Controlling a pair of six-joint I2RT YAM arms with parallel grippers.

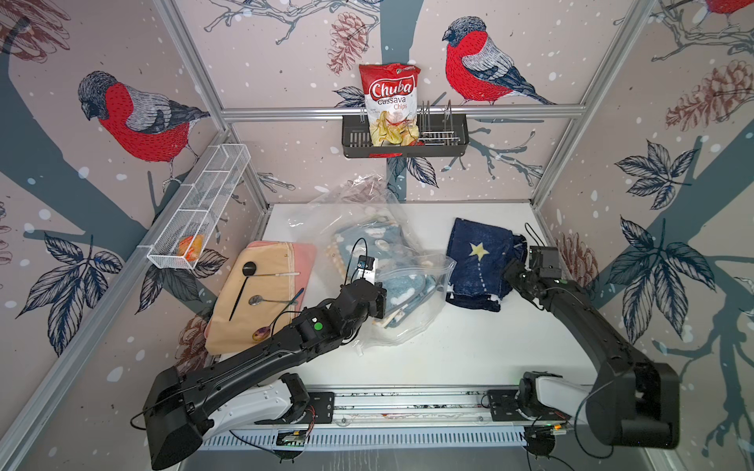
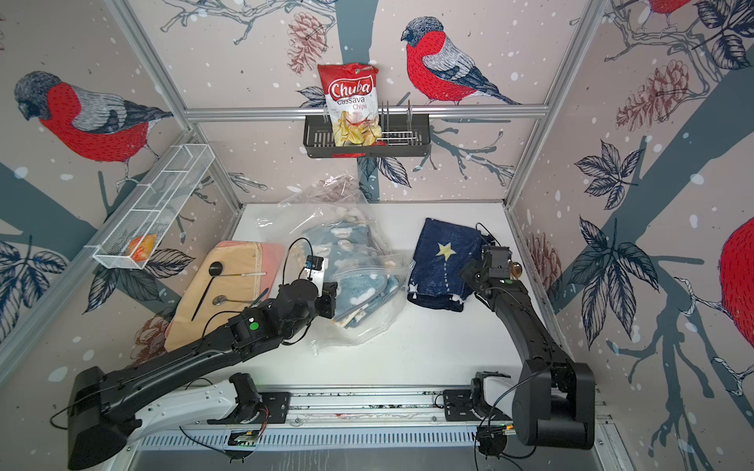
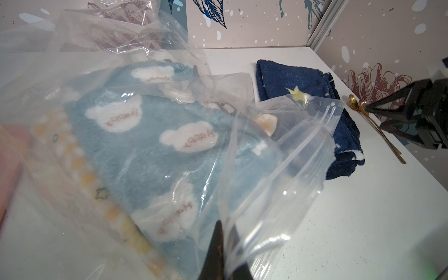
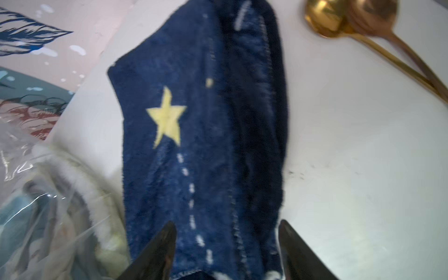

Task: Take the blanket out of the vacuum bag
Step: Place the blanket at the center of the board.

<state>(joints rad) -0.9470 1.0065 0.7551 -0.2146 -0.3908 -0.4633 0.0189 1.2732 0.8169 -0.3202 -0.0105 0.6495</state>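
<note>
Navy blanket [image 1: 479, 261] beside vacuum bag [image 1: 408, 281], right gripper [image 4: 226, 252] apart above it, left gripper [image 3: 224, 254] clamped on bag's edge.

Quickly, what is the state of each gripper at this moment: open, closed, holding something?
Left gripper: closed, pinching the clear plastic of the vacuum bag near its zip edge.
Right gripper: open, holding nothing, fingers on either side of the dark blue blanket.
</note>
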